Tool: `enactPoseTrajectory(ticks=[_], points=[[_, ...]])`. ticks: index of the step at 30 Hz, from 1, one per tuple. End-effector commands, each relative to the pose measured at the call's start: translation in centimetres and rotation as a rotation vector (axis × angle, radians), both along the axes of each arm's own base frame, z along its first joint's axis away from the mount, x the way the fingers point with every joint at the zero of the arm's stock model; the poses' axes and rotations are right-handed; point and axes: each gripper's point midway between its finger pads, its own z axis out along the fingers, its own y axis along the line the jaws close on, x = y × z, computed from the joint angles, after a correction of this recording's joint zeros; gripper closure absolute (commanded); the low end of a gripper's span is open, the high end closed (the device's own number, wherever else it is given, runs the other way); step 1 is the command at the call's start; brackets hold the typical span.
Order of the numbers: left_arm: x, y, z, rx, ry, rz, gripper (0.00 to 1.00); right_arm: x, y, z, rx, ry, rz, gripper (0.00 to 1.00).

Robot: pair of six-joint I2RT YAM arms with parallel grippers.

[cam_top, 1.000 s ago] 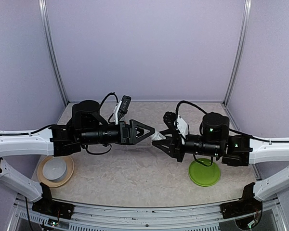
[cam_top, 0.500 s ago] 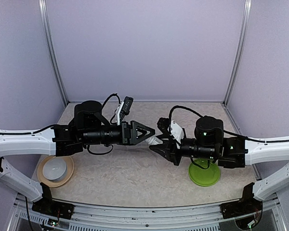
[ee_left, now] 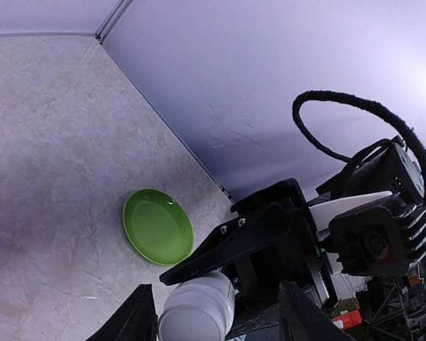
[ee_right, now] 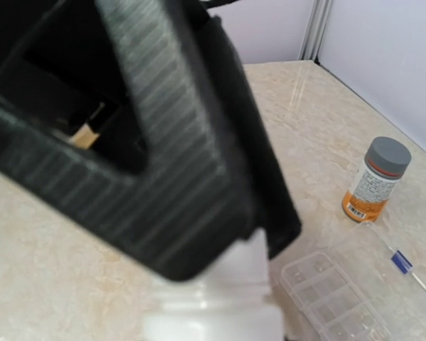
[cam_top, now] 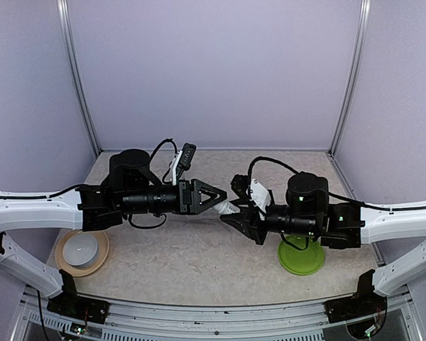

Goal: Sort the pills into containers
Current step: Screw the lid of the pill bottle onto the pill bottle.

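Top external view: the white-capped vial [cam_top: 229,208] hangs in the air to the left of the green plate [cam_top: 302,261], pinched tight in the right gripper [cam_top: 236,212]. A second ago it was nearer the plate. The right arm has since carried it leftward into the left gripper [ee_left: 220,316], whose fingers [ee_left: 138,321] have narrowed. They now straddle the cap, half open, with a gap showing on one side. That arm now overlaps the plate's far rim.

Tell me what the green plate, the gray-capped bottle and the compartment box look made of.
Green plate: probably plastic, glossy, with bright glints near its rim. Gray-capped bottle: seemingly plastic, matte cap, printed white-and-orange label. Compartment box: clear hard plastic; the table shows through it.
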Motion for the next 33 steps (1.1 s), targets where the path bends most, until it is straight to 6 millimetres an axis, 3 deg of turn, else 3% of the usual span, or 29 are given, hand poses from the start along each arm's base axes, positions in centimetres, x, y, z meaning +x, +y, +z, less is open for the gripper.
enactPoseTrajectory(ticks=[1, 6, 12, 20, 33], points=[[-0.2, 0.0, -0.3, 0.002, -0.016, -0.015, 0.42, -0.1, 0.2, 2.3, 0.07, -0.03, -0.007, 0.9], [0.0, 0.2, -0.4, 0.002, -0.018, -0.005, 0.44, -0.1, 0.3, 2.3, 0.064, -0.03, -0.005, 0.9], [0.1, 0.4, -0.2, -0.005, -0.023, 0.001, 0.59, -0.1, 0.5, 1.6, 0.051, -0.018, -0.001, 0.9], [-0.1, 0.5, 0.0, -0.017, -0.03, -0.008, 0.67, -0.3, 0.5, 1.6, 0.06, -0.009, 0.009, 0.9], [-2.4, 0.0, 2.5, -0.092, -0.159, -0.111, 0.75, -3.1, 1.5, 2.9, 0.196, 0.141, 0.163, 0.9]])
